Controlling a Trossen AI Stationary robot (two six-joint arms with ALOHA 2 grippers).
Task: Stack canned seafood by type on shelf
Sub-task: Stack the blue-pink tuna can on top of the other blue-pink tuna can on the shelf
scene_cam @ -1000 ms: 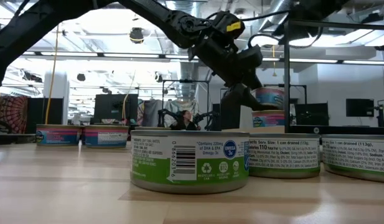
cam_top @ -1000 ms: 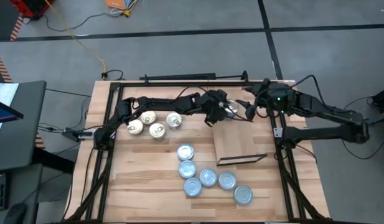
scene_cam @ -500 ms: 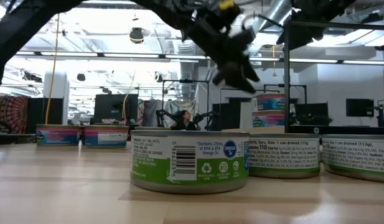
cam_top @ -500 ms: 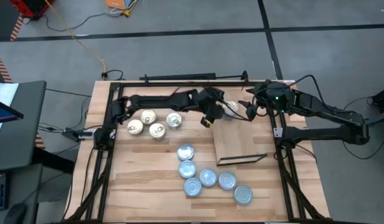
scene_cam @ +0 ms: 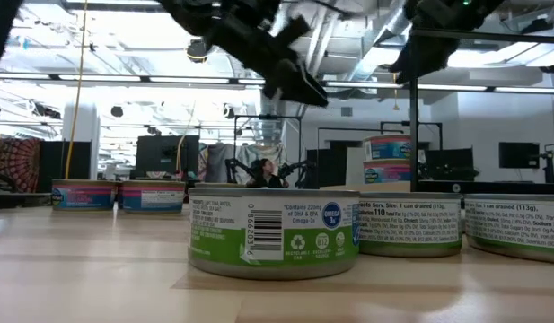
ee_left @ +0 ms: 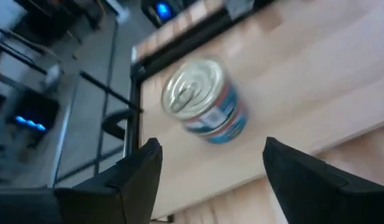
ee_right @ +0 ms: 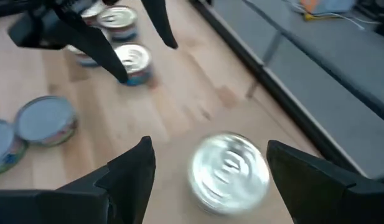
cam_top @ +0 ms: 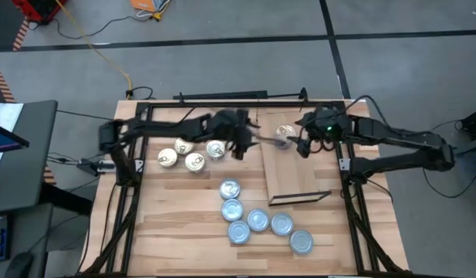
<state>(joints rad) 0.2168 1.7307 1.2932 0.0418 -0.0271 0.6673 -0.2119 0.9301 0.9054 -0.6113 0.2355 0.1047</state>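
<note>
We see the shelf (cam_top: 294,176), a light-wood board with a dark strip at its near end, lying on the butcher-block table (cam_top: 176,224) toward the right side. At the shelf's far end stands a stack of two gold-topped tins (cam_top: 285,135), seen in the low view as one tin set upon another (scene_cam: 390,159). The left gripper (cam_top: 241,144) sits near the table's far middle, between that stack and the loose gold-topped tins (cam_top: 187,154); its fingers (ee_left: 139,171) stand apart with nothing between them. The right gripper (cam_top: 304,144) hovers just beside the stack, its fingers (ee_right: 131,170) spread wide and empty above the top tin (ee_right: 229,172). Four gold-topped tins lie clustered at the far left, and six silver-topped tins (cam_top: 257,220) lie in a loose curve toward the table's near edge.
</note>
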